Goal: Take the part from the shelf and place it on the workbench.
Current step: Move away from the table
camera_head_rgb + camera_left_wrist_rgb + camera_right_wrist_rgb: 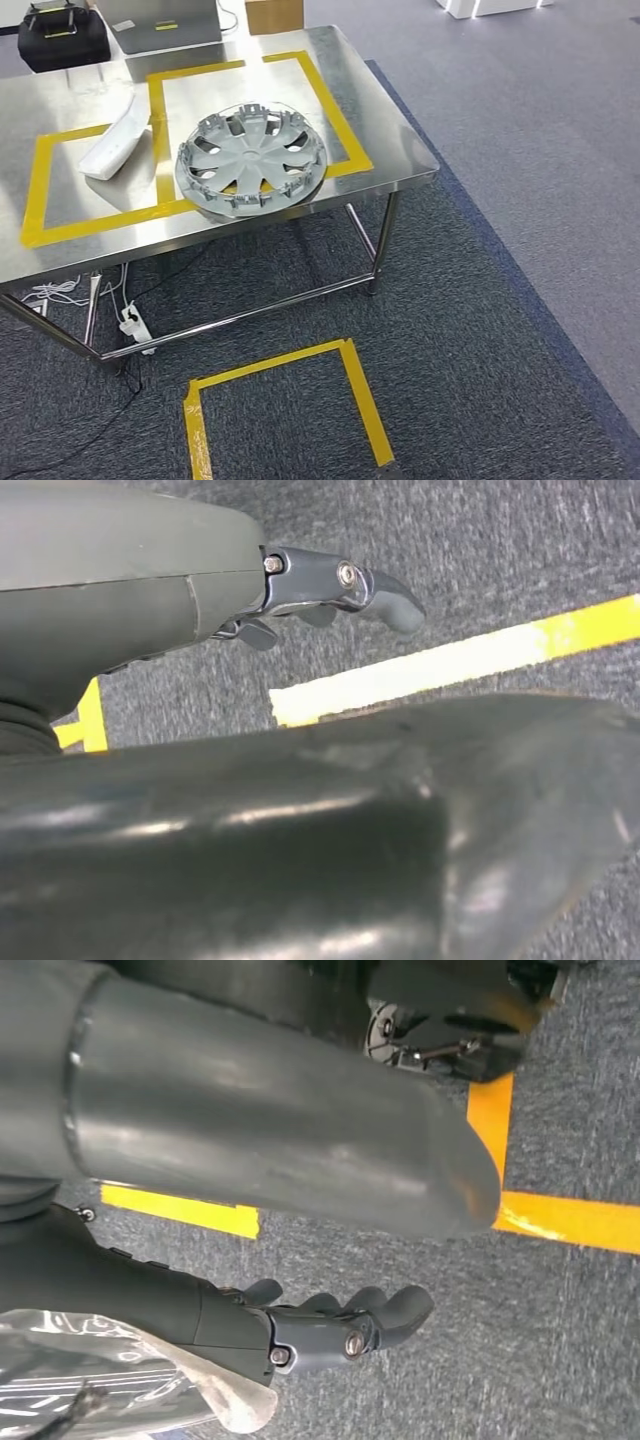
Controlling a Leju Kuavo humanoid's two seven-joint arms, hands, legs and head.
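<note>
Two items lie on the stainless-steel workbench point(377, 120): a round grey plastic wheel cover point(251, 160), lying flat over the near edge of the right-hand yellow tape rectangle point(332, 105), and a white curved plastic part point(115, 142) lying in the left-hand yellow tape rectangle point(34, 190). They sit near each other, not touching. A yellow tape outline point(362, 395) marks the grey carpet in front of the bench.

Left hand point(332, 585) hangs over carpet, fingers extended, holding nothing. Right hand point(332, 1325) likewise: fingers loosely extended, empty, with clear crinkled plastic film point(113, 1380) beside its wrist.
</note>
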